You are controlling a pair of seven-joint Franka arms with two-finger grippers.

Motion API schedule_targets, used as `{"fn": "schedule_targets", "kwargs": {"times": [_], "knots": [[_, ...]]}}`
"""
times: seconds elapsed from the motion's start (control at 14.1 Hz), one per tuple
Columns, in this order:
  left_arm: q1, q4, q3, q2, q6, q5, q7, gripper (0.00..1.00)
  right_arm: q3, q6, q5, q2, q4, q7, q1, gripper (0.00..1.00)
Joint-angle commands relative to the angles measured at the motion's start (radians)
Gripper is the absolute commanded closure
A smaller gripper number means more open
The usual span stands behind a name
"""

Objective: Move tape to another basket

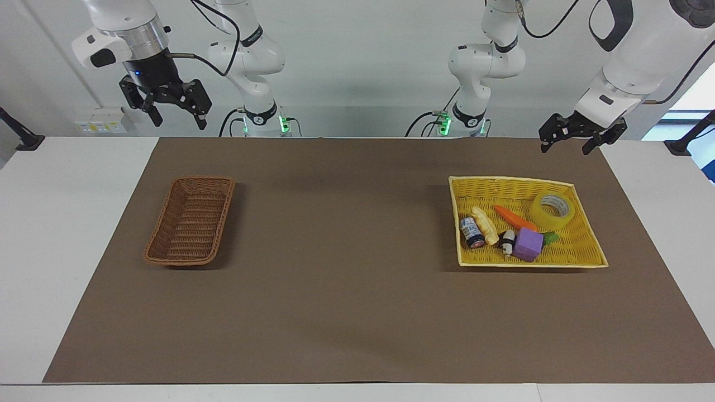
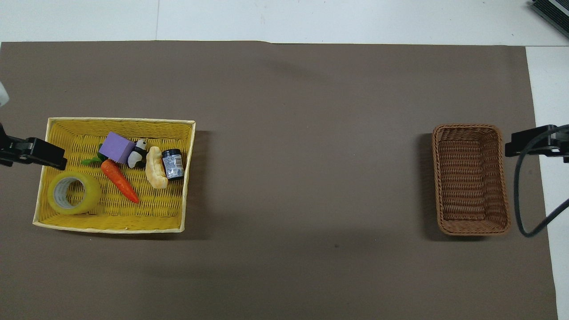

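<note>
Tape [image 1: 552, 210] below raised left tool [image 1: 570, 142]

A white table [image 1: 50, 234] fills most of the frame, covered across its middle by a brown mat [image 1: 346, 290]. Along the top runs a pale grey-white wall [image 1: 357, 61]. A white socket box [image 1: 100, 120] sits at upper left; daylight enters a window [image 1: 692, 97] at upper right.

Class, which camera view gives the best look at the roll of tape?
The overhead view: the tape lies flat in the yellow basket, its ring and core hole facing the camera. The facing view shows the same roll slanted and smaller.
</note>
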Motion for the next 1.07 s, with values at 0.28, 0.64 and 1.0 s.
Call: {"fn": "schedule_targets", "kwargs": {"times": [0.28,0.64,1.0], "knots": [[0.003,0.034,0.002,0.008,0.005,-0.004,0.026,0.0,0.0,0.014,0.022,-0.013,-0.021,-0.055,-0.01,0.0],[0.003,0.025,0.002,0.002,0.01,-0.006,0.032,0.0,0.0,0.014,0.022,-0.013,-0.021,-0.053,-0.012,0.0],[0.0,0.023,0.002,0.001,0.011,-0.006,0.032,0.0,0.0,0.014,0.022,-0.013,-0.021,-0.053,-0.012,0.0]]}}
